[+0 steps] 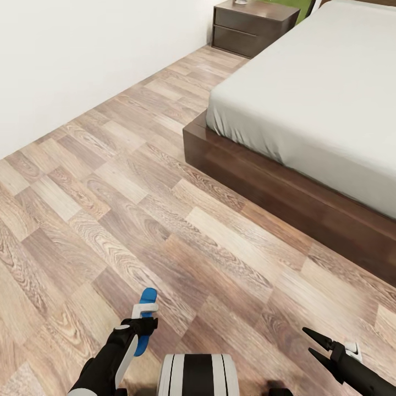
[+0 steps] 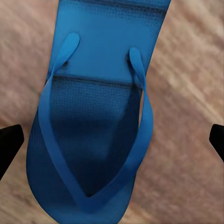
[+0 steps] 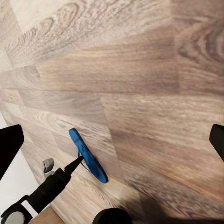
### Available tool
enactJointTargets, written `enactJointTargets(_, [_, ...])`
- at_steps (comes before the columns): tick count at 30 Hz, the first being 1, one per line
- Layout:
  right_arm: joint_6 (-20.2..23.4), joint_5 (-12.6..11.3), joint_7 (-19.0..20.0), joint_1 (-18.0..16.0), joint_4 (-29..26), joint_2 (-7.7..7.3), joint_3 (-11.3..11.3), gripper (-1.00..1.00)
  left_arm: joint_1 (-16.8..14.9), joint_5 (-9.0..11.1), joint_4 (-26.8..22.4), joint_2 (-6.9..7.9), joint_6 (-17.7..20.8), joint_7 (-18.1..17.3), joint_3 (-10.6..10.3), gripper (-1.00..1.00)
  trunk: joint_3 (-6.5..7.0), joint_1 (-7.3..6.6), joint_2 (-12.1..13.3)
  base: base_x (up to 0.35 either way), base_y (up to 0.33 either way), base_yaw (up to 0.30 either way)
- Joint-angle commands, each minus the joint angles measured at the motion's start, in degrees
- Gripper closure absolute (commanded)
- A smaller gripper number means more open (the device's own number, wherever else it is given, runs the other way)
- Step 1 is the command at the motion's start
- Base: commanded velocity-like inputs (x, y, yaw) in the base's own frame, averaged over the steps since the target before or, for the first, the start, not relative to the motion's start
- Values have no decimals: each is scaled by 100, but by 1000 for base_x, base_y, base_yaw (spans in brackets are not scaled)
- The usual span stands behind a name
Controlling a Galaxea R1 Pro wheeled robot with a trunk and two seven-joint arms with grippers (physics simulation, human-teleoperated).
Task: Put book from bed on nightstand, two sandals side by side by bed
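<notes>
One blue sandal (image 1: 146, 319) lies on the wood floor (image 1: 110, 209) directly beneath the left gripper (image 2: 112, 140), its fingers spread wide either side. The right gripper (image 1: 318, 344) hangs open. Ahead of it: one bed (image 1: 308, 104), one nightstand (image 1: 250, 25).

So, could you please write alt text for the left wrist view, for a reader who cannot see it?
A bright blue sandal seen close from above, footbed up toward the camera with its thin blue straps meeting in a V, lies over blurred wood-plank floor. The dark fingertips of the left gripper stand wide apart at either side of it.
</notes>
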Motion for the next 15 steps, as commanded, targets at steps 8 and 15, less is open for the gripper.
enactJointTargets(8, [35,-12,7,-3,1,1,-7,-100,0,-1,-12,-4,31,14,15,-100,-3,-1,-1,0,0,0])
enactJointTargets(15, [35,-12,7,-6,1,4,-7,-100,0,-1,-10,-4,31,18,18,-100,-136,15,-9,0,0,0])
